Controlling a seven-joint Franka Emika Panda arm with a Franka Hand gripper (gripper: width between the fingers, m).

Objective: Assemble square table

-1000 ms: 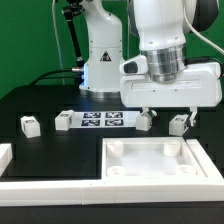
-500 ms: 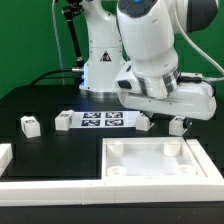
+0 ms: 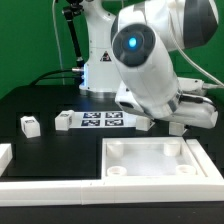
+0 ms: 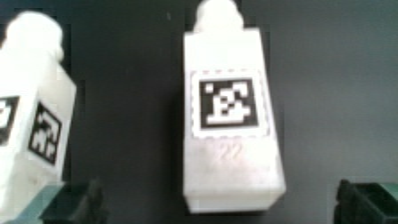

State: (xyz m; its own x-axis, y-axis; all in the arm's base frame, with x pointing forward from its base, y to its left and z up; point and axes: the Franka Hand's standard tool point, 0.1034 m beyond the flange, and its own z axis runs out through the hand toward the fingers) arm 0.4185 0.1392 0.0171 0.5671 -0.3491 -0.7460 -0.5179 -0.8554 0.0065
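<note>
The square tabletop [image 3: 150, 165] lies flat on the black counter [image 3: 30, 100] in the lower right of the exterior view. Its rim faces up, and the round sockets I can see at its far corners are unfilled. Just beyond its far edge, in the middle right of the frame, the third leg [image 3: 144, 122] and the fourth leg [image 3: 179, 125] lie apart from the tabletop, both partly covered by the arm [image 3: 150, 60]. The marker board [image 3: 100, 121] lies at the centre of the frame. The second leg [image 3: 63, 121] sits just beside the board's left end, and the leftmost leg [image 3: 30, 125] lies further out at middle left. In the wrist view I see the hand [image 4: 217, 198] spread wide and gripping nothing. Its dark fingertips [image 4: 71, 203] stand either side of one end of a centred leg [image 4: 231, 110], which lies on its side with its black-white tag up and clear of both. A neighbouring leg [image 4: 36, 100] lies parallel to it nearby, cut off by the frame edge. I cannot tell which of the exterior legs these two are. White border rails [image 3: 60, 190] run along the bottom and lower left of the exterior view, and the arm's white base [image 3: 100, 60] stands at upper centre.
</note>
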